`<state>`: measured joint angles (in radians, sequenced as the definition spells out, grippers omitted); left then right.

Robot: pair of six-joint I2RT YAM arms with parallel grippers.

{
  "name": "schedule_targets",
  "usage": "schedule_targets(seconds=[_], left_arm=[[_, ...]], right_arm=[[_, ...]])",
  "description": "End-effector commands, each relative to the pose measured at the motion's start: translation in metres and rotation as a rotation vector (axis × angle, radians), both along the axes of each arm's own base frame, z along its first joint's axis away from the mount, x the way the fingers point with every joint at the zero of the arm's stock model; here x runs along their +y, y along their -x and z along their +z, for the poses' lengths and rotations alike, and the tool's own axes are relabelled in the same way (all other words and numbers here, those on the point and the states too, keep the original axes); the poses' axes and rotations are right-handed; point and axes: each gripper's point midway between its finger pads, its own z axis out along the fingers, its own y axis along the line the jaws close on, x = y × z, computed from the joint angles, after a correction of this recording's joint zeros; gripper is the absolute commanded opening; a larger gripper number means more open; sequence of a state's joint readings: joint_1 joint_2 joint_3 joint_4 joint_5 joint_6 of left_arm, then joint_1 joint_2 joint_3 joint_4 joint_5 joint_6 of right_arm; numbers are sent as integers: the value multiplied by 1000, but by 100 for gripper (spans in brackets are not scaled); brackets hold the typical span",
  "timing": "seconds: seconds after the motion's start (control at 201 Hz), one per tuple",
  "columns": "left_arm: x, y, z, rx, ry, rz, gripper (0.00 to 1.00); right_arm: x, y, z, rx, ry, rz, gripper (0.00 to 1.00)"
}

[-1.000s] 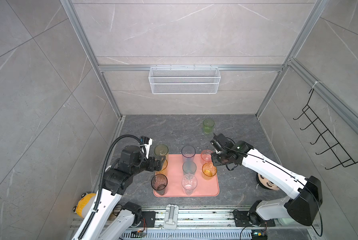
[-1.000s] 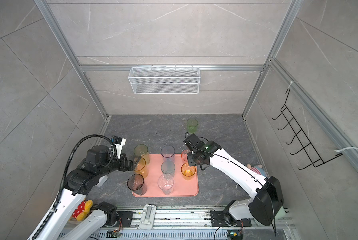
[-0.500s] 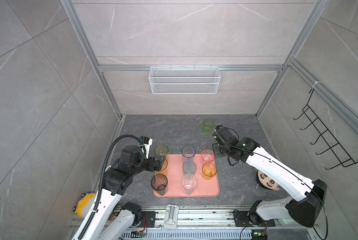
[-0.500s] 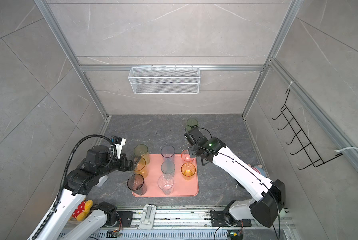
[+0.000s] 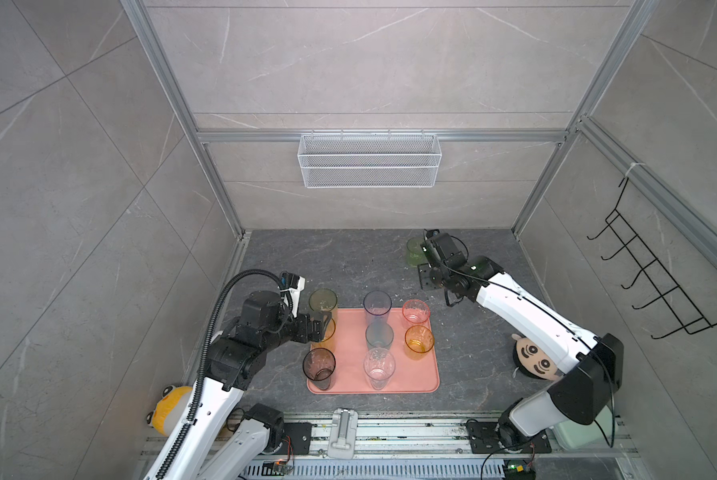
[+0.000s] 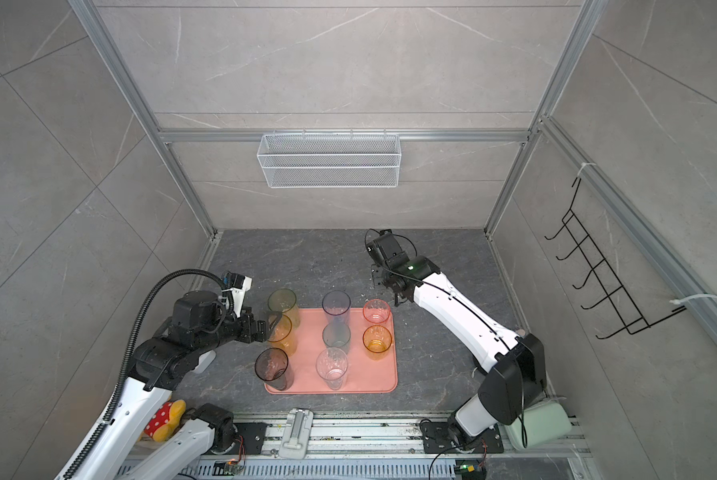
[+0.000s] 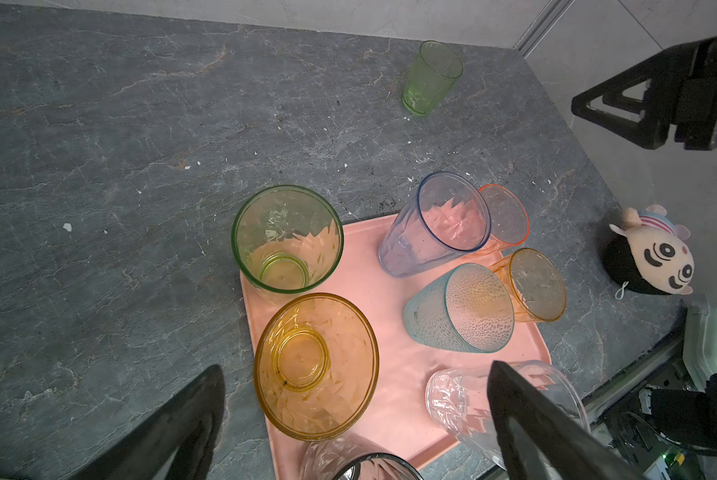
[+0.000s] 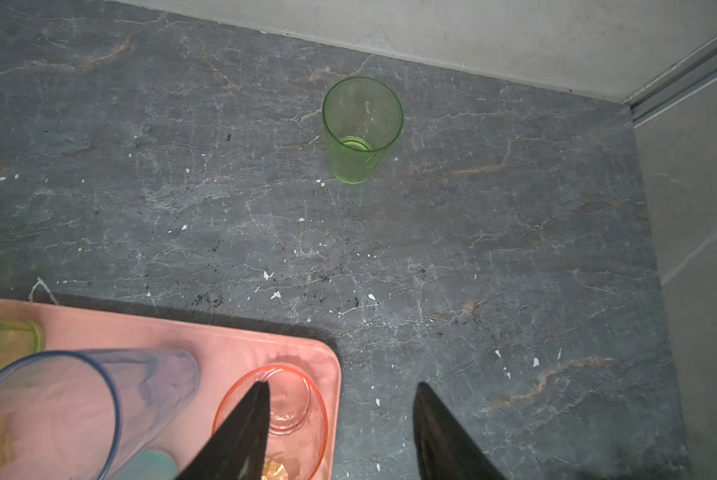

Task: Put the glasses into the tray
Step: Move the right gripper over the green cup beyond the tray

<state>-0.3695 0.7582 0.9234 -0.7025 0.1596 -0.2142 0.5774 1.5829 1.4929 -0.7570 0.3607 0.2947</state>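
The salmon-pink tray [image 5: 350, 332] [image 8: 224, 336] holds several glasses: yellow-green [image 5: 322, 300], smoky grey [image 5: 318, 364], blue-grey [image 5: 376, 303], teal [image 5: 379, 334], clear [image 5: 379, 365], pink [image 5: 416, 311] and short amber [image 5: 418, 338]. My left gripper [image 5: 321, 329] [image 7: 354, 370] is open wide at the tray's left edge. The tall amber glass [image 7: 315, 365] stands just ahead between its fingers, untouched. A green glass [image 5: 413, 251] [image 8: 361, 129] stands alone on the table at the back. My right gripper [image 5: 429, 241] [image 8: 342, 384] hovers open and empty between the tray's corner and that glass.
A white wire basket [image 5: 369, 160] hangs on the back wall and a black hook rack [image 5: 656, 282] on the right wall. A doll's head [image 5: 533, 361] lies under the right arm. A yellow plush [image 5: 165, 411] sits at the front left.
My right gripper has left the pink glass on the tray and moved toward the back, near the green glass, with its jaws wider. The left arm has not moved.
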Motion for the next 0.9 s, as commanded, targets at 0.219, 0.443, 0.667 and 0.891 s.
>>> schedule_targets(seconds=[0.219,0.443,0.667,0.891], left_arm=[[6,-3,11,-57,-21,20,99],[6,-3,9,-48,-22,17,99],[5,-4,7,-41,-26,16,99],[5,-6,4,-30,-34,19,99]], right_arm=[[-5,-48,-16,26,-72,-80,58],[-13,-77,-32,27,-69,-138,59],[-17,-100,-46,25,-63,-156,59],[-22,-117,-67,65,-66,-169,58]])
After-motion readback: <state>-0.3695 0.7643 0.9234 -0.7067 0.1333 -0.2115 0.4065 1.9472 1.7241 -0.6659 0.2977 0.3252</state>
